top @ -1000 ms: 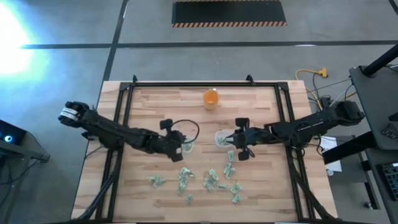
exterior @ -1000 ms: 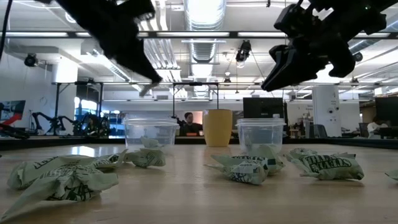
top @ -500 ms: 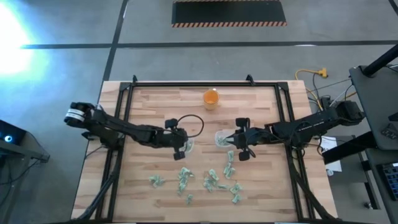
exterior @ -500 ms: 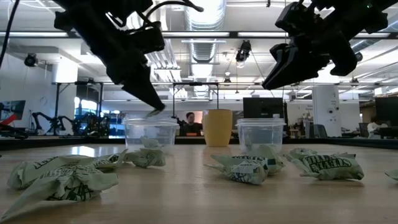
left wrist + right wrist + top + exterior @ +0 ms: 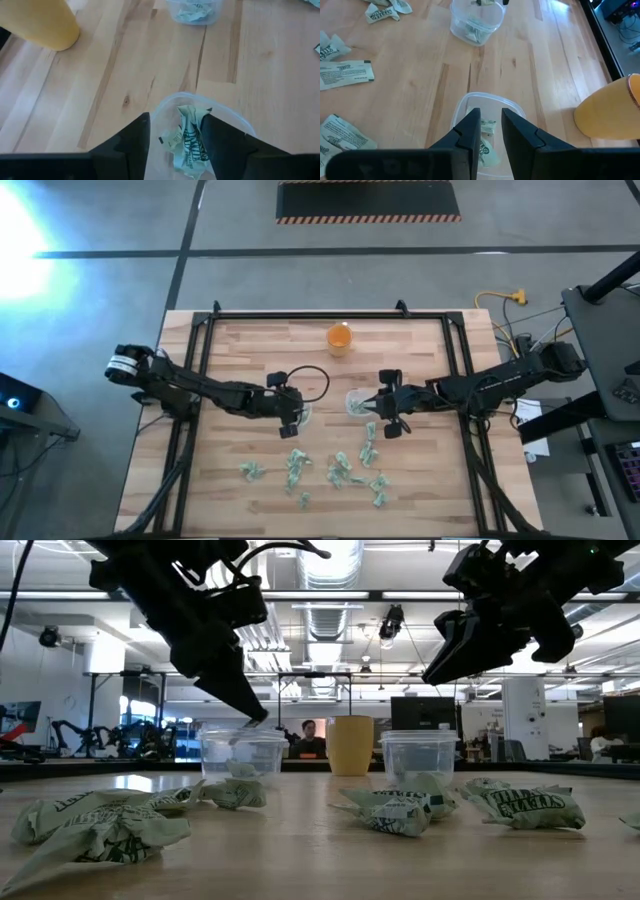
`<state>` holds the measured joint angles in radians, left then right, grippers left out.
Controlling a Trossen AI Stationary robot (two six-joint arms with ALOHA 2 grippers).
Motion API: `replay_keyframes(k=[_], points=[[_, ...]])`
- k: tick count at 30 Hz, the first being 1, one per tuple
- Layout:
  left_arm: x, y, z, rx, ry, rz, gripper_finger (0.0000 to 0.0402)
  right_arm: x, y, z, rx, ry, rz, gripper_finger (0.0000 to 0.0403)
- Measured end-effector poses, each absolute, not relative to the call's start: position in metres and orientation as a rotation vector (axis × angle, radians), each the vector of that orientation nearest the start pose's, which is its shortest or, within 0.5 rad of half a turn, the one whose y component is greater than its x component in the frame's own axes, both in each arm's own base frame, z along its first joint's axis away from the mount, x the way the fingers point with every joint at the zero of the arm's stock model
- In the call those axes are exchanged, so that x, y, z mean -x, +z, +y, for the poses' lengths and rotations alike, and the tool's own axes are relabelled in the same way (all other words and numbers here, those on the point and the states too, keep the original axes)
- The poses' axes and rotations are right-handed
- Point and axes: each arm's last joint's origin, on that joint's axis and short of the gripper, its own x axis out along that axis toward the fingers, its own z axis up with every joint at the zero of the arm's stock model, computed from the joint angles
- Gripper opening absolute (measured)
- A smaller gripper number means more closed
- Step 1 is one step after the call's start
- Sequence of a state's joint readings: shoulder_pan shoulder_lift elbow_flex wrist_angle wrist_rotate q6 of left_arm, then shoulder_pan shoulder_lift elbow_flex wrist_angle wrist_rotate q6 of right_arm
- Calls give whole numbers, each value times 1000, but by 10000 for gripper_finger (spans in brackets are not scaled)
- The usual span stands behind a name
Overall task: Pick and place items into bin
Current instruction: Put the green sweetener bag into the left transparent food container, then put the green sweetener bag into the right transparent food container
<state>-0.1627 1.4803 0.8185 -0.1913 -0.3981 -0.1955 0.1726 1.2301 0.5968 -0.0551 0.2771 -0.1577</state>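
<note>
The left gripper has just opened over the left tub, dropping a packet in; the right gripper, above the tub beside it, holds nearly closed fingers.

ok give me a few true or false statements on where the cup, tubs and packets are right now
1. The orange cup stands at the table's far edge. True.
2. The left gripper hangs over a clear tub with a packet in it. True.
3. Both tubs are empty. False: the second tub also holds packets.
4. All packets are binned. False: loose packets lie on the table.
5. The right gripper is over the orange cup. False: it is over a tub.
</note>
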Motion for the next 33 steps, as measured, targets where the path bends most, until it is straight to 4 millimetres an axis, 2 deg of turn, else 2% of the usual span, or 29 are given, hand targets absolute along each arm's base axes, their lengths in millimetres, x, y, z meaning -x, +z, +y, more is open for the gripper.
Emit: replay_keyframes(k=[6, 14, 21, 28, 33], points=[[-285, 191, -36, -53, 289, 814, 164, -236, 195, 33, 300, -50, 678, 68], [-286, 197, -39, 12, 163, 867, 164, -237, 195, 33, 297, -52, 672, 68], [-286, 204, -24, 82, 241, 832, 164, -237, 195, 33, 296, -53, 671, 68], [-280, 217, -29, 89, 212, 787, 164, -237, 195, 35, 279, 1, 671, 68], [-275, 224, -42, 64, 152, 766, 164, -237, 195, 39, 231, 104, 669, 68]])
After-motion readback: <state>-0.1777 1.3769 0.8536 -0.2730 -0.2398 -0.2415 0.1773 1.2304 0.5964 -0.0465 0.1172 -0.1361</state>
